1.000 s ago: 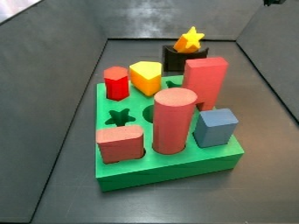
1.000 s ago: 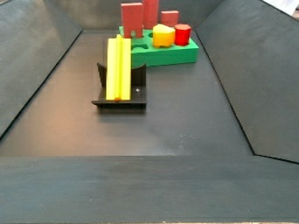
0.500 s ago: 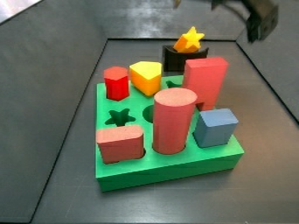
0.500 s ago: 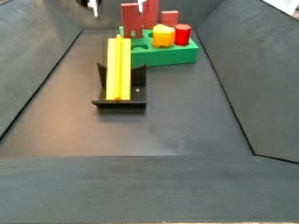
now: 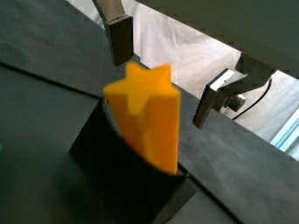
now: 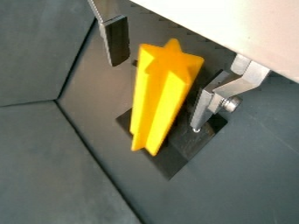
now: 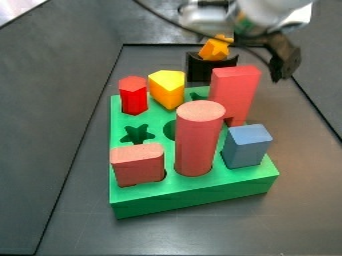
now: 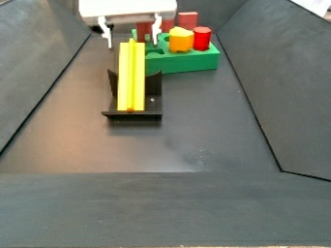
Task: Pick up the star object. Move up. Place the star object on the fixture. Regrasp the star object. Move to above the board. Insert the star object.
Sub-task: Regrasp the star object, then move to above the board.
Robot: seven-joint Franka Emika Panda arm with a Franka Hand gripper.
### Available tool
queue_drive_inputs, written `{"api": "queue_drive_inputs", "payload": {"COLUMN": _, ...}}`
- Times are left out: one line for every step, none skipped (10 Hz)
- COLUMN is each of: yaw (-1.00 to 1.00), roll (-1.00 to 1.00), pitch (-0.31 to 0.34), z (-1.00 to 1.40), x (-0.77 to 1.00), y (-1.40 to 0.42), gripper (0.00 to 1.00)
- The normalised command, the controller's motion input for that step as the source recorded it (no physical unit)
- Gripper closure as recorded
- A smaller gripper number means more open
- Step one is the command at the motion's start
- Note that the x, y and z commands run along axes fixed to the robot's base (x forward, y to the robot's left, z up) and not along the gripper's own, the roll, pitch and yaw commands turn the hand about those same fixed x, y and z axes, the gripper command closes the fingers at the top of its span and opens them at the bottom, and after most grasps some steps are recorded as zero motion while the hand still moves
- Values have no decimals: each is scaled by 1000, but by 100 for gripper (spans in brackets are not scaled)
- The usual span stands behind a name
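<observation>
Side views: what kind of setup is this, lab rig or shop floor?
Likely a lab test rig. A dark walled bin holds a green board of coloured pegs, and a long yellow star object rests on a black fixture. The open gripper hangs over the star's far end.

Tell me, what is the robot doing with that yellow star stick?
The star object rests on the fixture, away from the green board. The gripper hangs over it with its jaws open, one finger on each side of the star, not squeezing it. It looks ready to grab it. The star-shaped hole in the board has nothing in it.
</observation>
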Motion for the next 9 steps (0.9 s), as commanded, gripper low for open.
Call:
{"api": "queue_drive_inputs", "payload": {"yaw": -42, "roll": 80, "pitch": -52, "z": -526, "x": 88, "y": 2, "gripper": 0}}
{"api": "queue_drive_inputs", "payload": {"yaw": -39, "roll": 74, "pitch": -11, "z": -254, "x": 81, "y": 0, "gripper": 0}}
{"api": "queue_drive_inputs", "payload": {"yaw": 0, "roll": 0, "pitch": 0, "z": 0, "x": 0, "y": 0, "gripper": 100}}
{"api": "queue_drive_inputs", "payload": {"yaw": -82, "roll": -103, "pitch": 190, "z": 1000, "x": 87, "y": 132, "gripper": 100}}
{"api": "queue_drive_inputs", "payload": {"yaw": -79, "roll": -106, "pitch": 189, "z": 1000, "x": 87, "y": 132, "gripper": 100}}
{"api": "queue_drive_inputs", "payload": {"yaw": -19, "roll": -102, "pitch": 198, "z": 1000, "x": 79, "y": 125, "gripper": 100}}
{"api": "queue_drive_inputs", "payload": {"yaw": 13, "roll": -85, "pitch": 195, "z": 1000, "x": 74, "y": 119, "gripper": 100}}
{"api": "queue_drive_inputs", "payload": {"yaw": 81, "roll": -61, "pitch": 176, "z": 1000, "x": 71, "y": 110, "gripper": 100}}
{"api": "queue_drive_inputs", "payload": {"yaw": 105, "roll": -56, "pitch": 171, "z": 1000, "x": 69, "y": 106, "gripper": 100}}
